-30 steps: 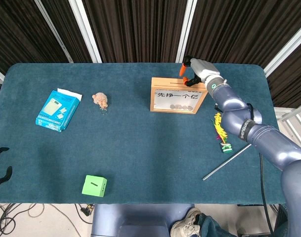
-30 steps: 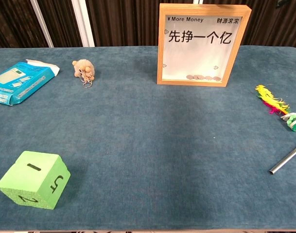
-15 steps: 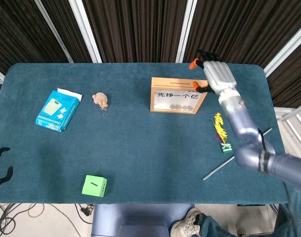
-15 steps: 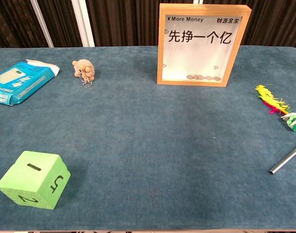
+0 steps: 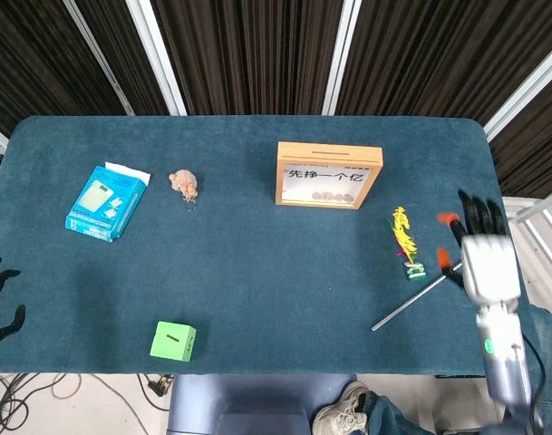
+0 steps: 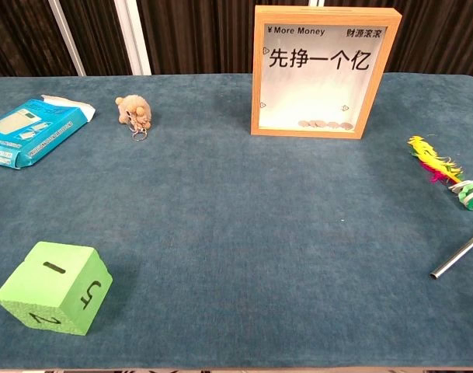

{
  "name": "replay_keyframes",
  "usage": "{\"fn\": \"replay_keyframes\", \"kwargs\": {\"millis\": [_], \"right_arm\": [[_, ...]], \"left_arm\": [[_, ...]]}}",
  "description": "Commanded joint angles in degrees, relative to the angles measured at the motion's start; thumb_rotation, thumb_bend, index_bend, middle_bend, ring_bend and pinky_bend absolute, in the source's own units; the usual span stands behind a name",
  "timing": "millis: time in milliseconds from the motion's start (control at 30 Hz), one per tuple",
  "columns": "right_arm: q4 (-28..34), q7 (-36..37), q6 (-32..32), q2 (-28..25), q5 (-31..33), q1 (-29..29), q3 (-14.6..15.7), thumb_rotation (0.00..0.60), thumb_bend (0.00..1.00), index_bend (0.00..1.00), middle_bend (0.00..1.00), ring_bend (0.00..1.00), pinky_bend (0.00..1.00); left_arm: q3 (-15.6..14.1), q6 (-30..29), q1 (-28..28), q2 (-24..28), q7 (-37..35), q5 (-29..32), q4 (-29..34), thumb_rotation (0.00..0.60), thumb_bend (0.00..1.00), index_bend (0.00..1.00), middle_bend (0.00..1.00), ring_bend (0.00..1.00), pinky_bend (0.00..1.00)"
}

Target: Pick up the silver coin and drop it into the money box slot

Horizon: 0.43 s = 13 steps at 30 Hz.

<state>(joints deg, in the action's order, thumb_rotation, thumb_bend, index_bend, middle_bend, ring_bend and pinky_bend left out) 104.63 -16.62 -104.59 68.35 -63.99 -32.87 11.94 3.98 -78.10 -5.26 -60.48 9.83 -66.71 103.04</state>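
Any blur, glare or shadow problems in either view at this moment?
Head view: the right hand is smeared by motion blur, while the table and money box are sharp under even light. Chest view: all sharp; the money box pane looks pale and hazy, yet its print and coins stay readable; shadows are soft.

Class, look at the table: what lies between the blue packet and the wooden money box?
A small tan plush keychain lies between the blue packet and the money box; otherwise bare blue cloth. Both views show this.
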Motion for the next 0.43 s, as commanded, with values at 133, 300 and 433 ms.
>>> {"fn": "replay_keyframes", "kwargs": {"millis": [133,300,433], "right_arm": [[-4.7,-2.6,-4.6,5.8,-3.1,12.8,4.3,0.600,0.46,0.23,0.02,0.00,0.00],[-8.9,-3.4,-3.0,6.2,-4.5,15.8,2.5,0.600,0.46,0.20,0.02,0.00,0.00],[-9.6,-3.1,-0.9,5.9,-5.2,17.2,0.6,0.600,0.46,0.19,0.02,0.00,0.00]], "left_arm": [[0.0,-1.1,0.3,-0.5,0.2,-0.8,-0.3,0.600,0.42,0.23,0.02,0.04,0.12],[0.1,-2.2,0.6,-1.1,0.0,-1.6,-1.0,0.600,0.42,0.19,0.02,0.04,0.11],[0.2,-2.9,0.8,-1.3,0.2,-2.1,-1.3,0.600,0.42,0.16,0.02,0.04,0.11]]}}
